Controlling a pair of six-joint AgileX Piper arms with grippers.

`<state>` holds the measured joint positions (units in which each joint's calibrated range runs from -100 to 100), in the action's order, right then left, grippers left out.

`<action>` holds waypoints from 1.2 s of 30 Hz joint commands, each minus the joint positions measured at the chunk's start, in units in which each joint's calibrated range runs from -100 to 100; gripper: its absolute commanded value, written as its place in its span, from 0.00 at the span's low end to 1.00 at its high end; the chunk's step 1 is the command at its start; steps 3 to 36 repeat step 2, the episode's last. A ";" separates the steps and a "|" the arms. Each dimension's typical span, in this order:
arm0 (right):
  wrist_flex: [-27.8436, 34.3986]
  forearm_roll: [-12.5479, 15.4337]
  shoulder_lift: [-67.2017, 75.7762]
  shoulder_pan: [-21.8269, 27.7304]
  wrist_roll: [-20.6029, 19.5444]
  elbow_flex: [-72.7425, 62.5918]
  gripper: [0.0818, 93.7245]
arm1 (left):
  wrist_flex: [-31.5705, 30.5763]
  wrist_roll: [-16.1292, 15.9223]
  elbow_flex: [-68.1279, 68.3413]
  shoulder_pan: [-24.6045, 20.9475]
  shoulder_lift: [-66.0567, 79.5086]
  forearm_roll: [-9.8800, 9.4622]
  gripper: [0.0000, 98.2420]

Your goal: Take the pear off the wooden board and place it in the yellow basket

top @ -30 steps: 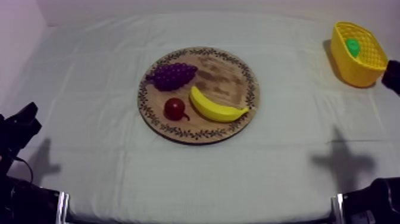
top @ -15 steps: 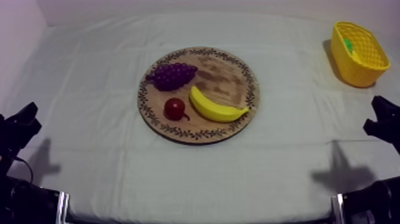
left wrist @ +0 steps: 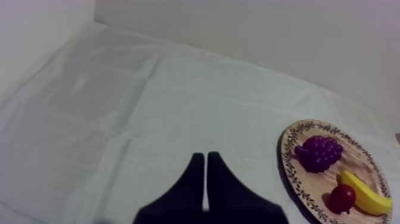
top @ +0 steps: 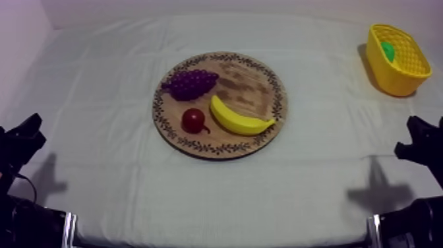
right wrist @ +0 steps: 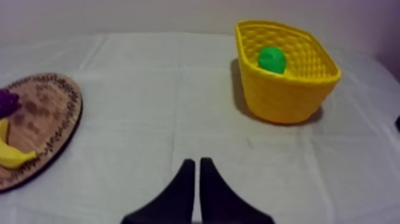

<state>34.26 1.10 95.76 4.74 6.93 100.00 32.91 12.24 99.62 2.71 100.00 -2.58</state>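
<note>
The green pear point(top: 389, 51) point(right wrist: 271, 59) lies inside the yellow basket point(top: 397, 76) point(right wrist: 286, 95) at the table's far right. The round wooden board point(top: 250, 82) point(left wrist: 363, 161) point(right wrist: 47, 101) in the middle carries a bunch of grapes point(top: 191, 84) point(left wrist: 319, 153), a small red fruit point(top: 193, 120) point(left wrist: 342, 198) and a banana point(top: 238, 118) point(left wrist: 366, 196) point(right wrist: 12, 154). My right gripper point(top: 416, 140) point(right wrist: 197, 164) is shut on nothing, raised above the table at the right, well short of the basket. My left gripper point(top: 26, 132) point(left wrist: 205, 158) rests shut at the left edge, far from the board.
Bare cloth point(top: 217, 198) stretches between the board and the basket and along the front. A pale wall point(top: 20, 33) runs along the table's left side and back.
My right gripper has drawn back from beside the basket toward the front right of the table. The pear stays in the basket. The left arm has not moved.
</note>
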 commanded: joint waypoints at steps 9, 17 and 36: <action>0.23 0.04 0.00 0.00 6.47 -0.01 0.01 | -0.01 0.03 0.05 0.01 0.00 0.01 0.00; 0.23 0.04 0.00 0.00 6.47 -0.01 0.01 | -0.01 0.03 0.05 0.01 0.00 0.01 0.00; 0.23 0.04 0.00 0.00 6.47 -0.01 0.01 | -0.01 0.03 0.05 0.01 0.00 0.01 0.00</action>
